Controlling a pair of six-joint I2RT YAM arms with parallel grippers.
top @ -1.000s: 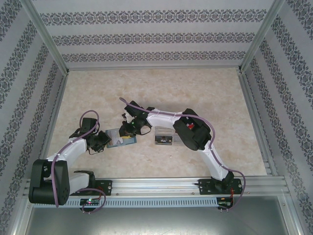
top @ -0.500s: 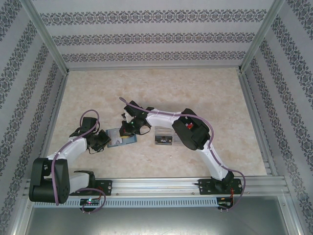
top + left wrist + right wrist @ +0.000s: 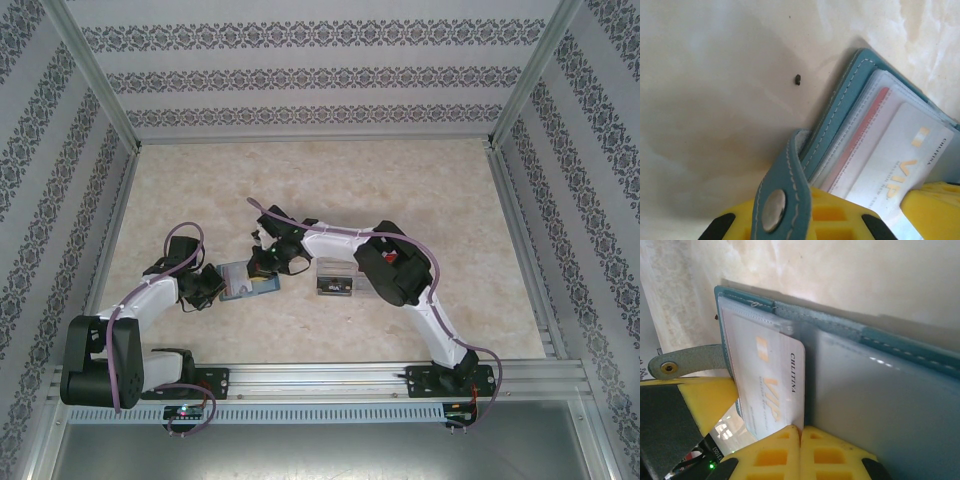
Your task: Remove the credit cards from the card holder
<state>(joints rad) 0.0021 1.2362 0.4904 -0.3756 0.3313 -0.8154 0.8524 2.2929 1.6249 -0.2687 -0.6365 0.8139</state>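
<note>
Two grips set | left tool (image 3: 875, 212) pinched card holder (image 3: 840, 107) edge | right tool (image 3: 801, 452) pinched credit card (image 3: 767, 385) | needed straight, slow pull

Teal card holder (image 3: 840, 107) with white stitching, pale card (image 3: 767, 385) with gold lettering, beige marbled table (image 3: 400, 180).

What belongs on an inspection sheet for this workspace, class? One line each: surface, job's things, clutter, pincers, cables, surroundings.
Surface: pale marbled table, one dark speck.
Job's things: teal card holder lying open; VIP credit card partly in its sleeve.
Clutter: clear box beside the right arm.
Pincers: left pincer shut on the card holder; right pincer shut on the credit card's corner.
Cables: purple cables run along both arms.
Surroundings: patterned walls, metal frame.
</note>
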